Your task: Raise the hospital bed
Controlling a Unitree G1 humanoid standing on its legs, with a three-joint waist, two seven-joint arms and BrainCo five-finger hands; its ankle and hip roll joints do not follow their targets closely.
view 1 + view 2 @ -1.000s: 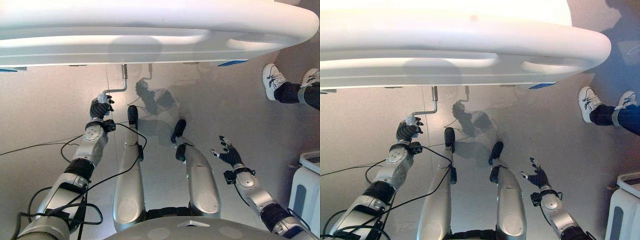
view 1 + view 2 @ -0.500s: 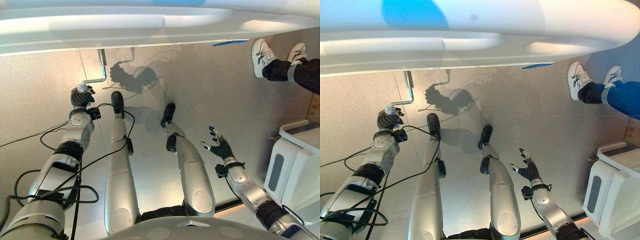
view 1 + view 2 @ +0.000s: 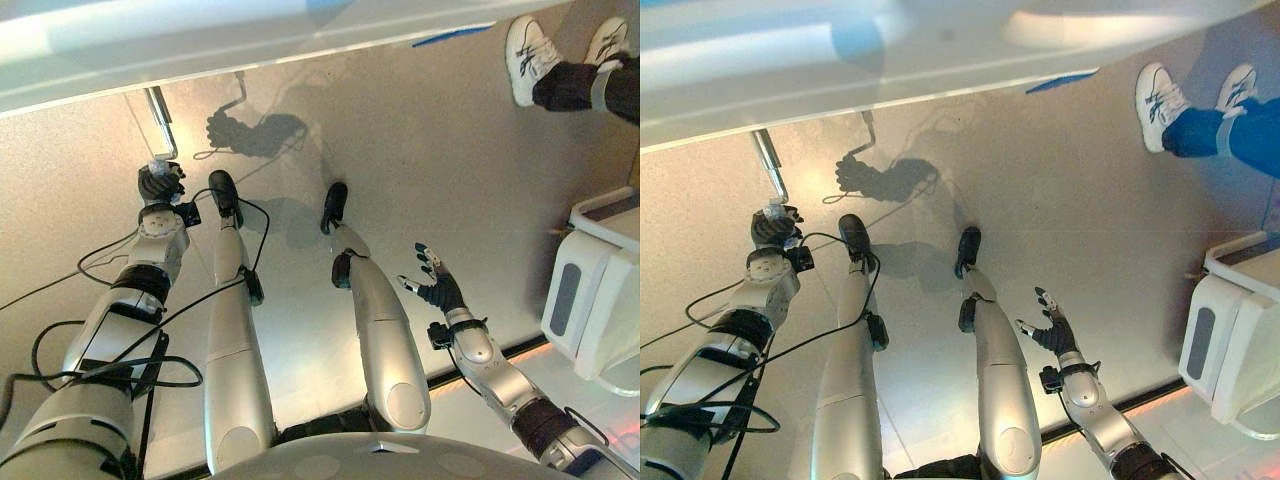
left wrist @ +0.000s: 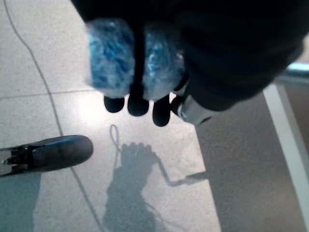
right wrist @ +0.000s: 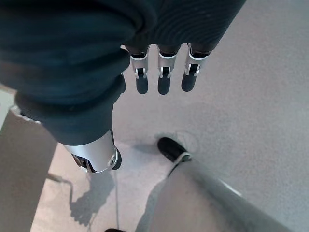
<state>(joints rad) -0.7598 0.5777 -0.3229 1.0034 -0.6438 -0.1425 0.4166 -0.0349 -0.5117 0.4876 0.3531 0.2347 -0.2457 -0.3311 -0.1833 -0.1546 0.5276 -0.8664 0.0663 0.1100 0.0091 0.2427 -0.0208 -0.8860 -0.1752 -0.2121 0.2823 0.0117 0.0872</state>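
The white foot end of the hospital bed [image 3: 200, 50] runs across the far side. A metal crank [image 3: 160, 118] sticks out from under it over the floor. My left hand [image 3: 158, 183] is shut on the crank's handle. In the left wrist view its fingers [image 4: 137, 104] curl round a blue-white grip [image 4: 104, 58], and the crank's bar [image 4: 297, 72] shows beside them. My right hand [image 3: 438, 290] hangs over the floor at the lower right, away from the bed, open with straight fingers [image 5: 161, 79] and holding nothing.
A person's legs in white shoes [image 3: 525, 55] stand at the far right by the bed's corner. A white and grey cabinet [image 3: 595, 300] stands at the right edge. Grey floor lies between the bed and me.
The camera has shifted, so the bed sits higher in view. My left hand stays on the crank handle, which now lies nearly under the shaft instead of to its left. The right hand is unchanged.
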